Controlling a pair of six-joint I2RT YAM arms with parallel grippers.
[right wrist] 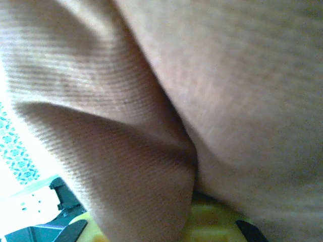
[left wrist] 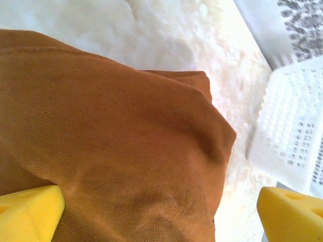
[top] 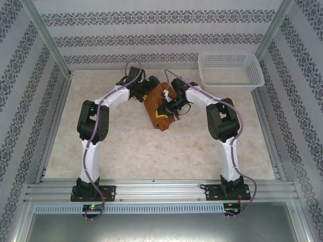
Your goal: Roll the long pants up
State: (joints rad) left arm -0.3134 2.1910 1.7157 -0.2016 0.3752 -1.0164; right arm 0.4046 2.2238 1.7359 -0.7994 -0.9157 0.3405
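Long pants (top: pixel 155 112) bunched at far centre of bench (top: pixel 151 151), near white basket (top: pixel 231 83). My left jaws spread wide over the cloth. My right jaws buried in folds; grip unclear.

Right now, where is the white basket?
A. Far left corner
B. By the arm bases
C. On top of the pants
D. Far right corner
D: the basket sits in the far right corner, apart from the pants.

Right pincer (right wrist: pixel 197 224) behind blurred long pants (right wrist: pixel 227 91)
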